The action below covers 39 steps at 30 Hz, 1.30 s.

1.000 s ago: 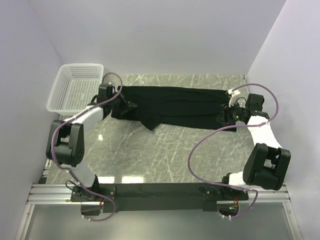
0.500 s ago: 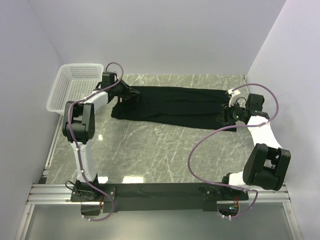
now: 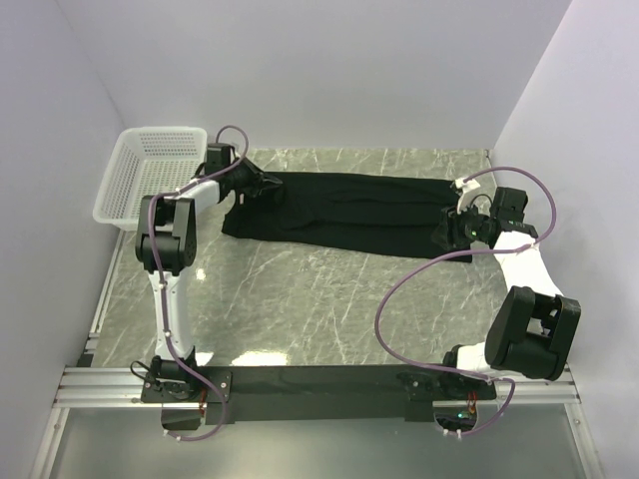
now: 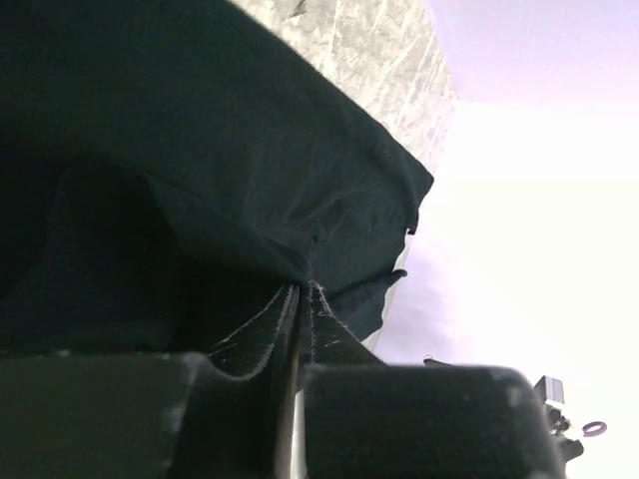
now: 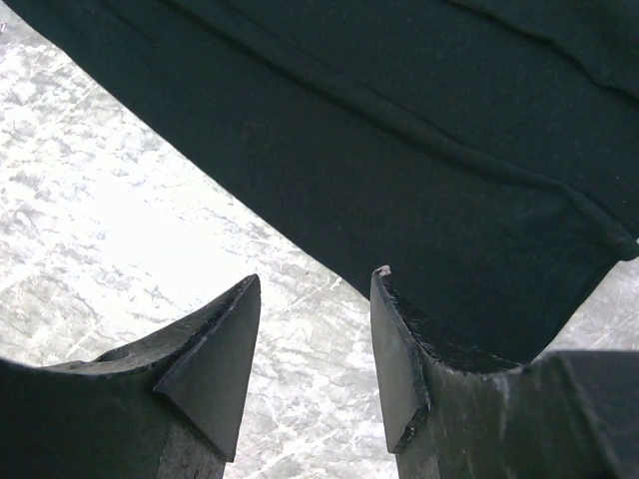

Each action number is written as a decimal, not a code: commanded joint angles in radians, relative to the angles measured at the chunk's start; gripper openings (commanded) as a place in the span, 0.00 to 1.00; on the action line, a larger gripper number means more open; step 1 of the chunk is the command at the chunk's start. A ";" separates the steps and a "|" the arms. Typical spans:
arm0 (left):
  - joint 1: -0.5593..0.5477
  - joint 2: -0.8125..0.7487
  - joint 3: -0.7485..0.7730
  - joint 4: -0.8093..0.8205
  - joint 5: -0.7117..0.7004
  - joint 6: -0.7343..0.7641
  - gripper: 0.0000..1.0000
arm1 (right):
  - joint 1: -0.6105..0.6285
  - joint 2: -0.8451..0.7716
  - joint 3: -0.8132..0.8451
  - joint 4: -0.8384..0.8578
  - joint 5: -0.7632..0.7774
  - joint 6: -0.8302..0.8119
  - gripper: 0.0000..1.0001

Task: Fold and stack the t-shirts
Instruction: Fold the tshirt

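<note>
Across the far tabletop [image 3: 300, 294], t-shirt [image 3: 349, 210] lying long left-to-right; left gripper [image 4: 303, 289] pinching its end, right gripper [image 5: 315, 284] parted

The left arm [image 3: 165, 235] reaches far forward with its elbow folded up, and its wrist turns toward the right. The left gripper [image 4: 300, 291] has its jaws pressed together, with a fold of the t-shirt [image 4: 250, 150] pinched at the tips. The right arm [image 3: 524, 264] bends inward. The right gripper [image 5: 315, 284] points toward the left, jaws standing apart.

The top camera looks down from beyond the grey marbled counter's [image 3: 329, 299] near edge. Both wrist cameras sit close over the black cloth t-shirt [image 3: 349, 210], which all three views share.
</note>
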 commanded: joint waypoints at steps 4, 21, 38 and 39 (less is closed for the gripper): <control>0.005 0.010 0.068 0.146 0.060 -0.039 0.32 | 0.003 -0.027 0.000 0.026 -0.020 0.005 0.55; 0.042 -0.172 0.137 -0.262 -0.153 0.292 0.51 | 0.004 -0.034 0.009 -0.005 -0.019 -0.012 0.54; 0.013 -0.812 -0.521 -0.204 -0.426 0.533 0.69 | 0.590 0.087 0.262 -0.105 0.144 -0.581 0.59; 0.025 -0.880 -0.544 -0.204 -0.476 0.537 0.75 | 0.660 0.110 0.276 -0.067 0.161 -0.592 0.60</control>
